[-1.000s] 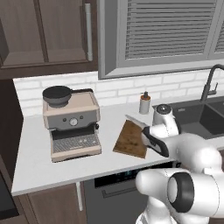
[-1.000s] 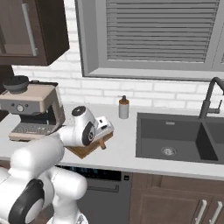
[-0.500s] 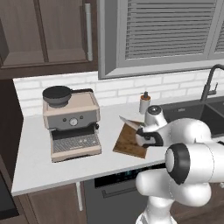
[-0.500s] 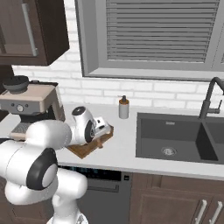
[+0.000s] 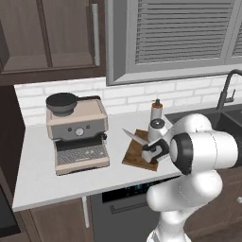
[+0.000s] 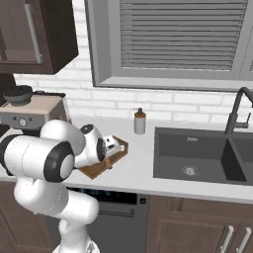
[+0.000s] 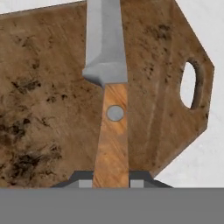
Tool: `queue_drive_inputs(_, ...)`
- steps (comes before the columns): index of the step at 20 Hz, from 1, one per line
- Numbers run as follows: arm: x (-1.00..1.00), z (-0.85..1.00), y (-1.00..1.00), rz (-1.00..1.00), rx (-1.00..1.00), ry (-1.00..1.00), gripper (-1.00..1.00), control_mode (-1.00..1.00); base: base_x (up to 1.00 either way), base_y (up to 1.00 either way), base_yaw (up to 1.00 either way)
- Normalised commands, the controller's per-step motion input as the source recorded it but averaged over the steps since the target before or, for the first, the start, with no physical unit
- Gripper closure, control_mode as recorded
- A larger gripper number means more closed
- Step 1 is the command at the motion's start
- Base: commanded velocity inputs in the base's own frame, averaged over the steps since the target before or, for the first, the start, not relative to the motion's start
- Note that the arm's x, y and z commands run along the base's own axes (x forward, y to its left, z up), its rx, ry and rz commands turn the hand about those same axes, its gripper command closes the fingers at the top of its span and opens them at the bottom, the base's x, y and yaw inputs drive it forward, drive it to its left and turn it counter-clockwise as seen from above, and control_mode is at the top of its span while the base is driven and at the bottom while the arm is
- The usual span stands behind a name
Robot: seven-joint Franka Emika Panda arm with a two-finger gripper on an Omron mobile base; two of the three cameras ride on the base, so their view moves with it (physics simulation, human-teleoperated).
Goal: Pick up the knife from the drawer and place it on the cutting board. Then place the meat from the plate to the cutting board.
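My gripper (image 5: 152, 150) is shut on the knife (image 5: 133, 137), holding it by the handle just above the cutting board (image 5: 137, 157). The silver blade points left and slightly up over the board's far edge. In the hand view the wooden handle of the knife (image 7: 114, 131) runs up from between my fingertips (image 7: 83, 177), and the grey blade lies over the dark, grainy cutting board (image 7: 48, 100). From the right, my gripper (image 6: 114, 146) hangs over the cutting board (image 6: 99, 170). The drawer, plate and meat are out of view.
A coffee machine (image 5: 78, 137) stands left of the board. A soap dispenser (image 5: 156, 109) sits behind it against the brick wall. The sink (image 6: 197, 158) with its dark faucet (image 6: 237, 108) lies to the right. My bulky white arm crowds the counter's front edge.
The arm has swung round and the gripper has carried the knife a little left, over the cutting board. The grip has stayed shut on the handle.
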Motion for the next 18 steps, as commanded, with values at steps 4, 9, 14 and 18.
queue_drive_inputs(4,0.11,-0.18,0.08,0.0,0.0,0.0,-1.0,-1.0,0.0,0.0,0.0)
queue_drive_inputs(9,0.0,0.0,0.01,0.0,0.0,-0.03,-1.0,-1.0,0.0,0.0,0.0)
queue_drive_inputs(14,-0.1,0.24,0.02,0.0,0.01,-0.07,-1.0,-1.0,0.0,0.0,0.0)
queue_drive_inputs(18,-0.67,0.76,0.0,0.0,0.06,-0.16,-1.0,-1.0,0.0,0.0,0.0)
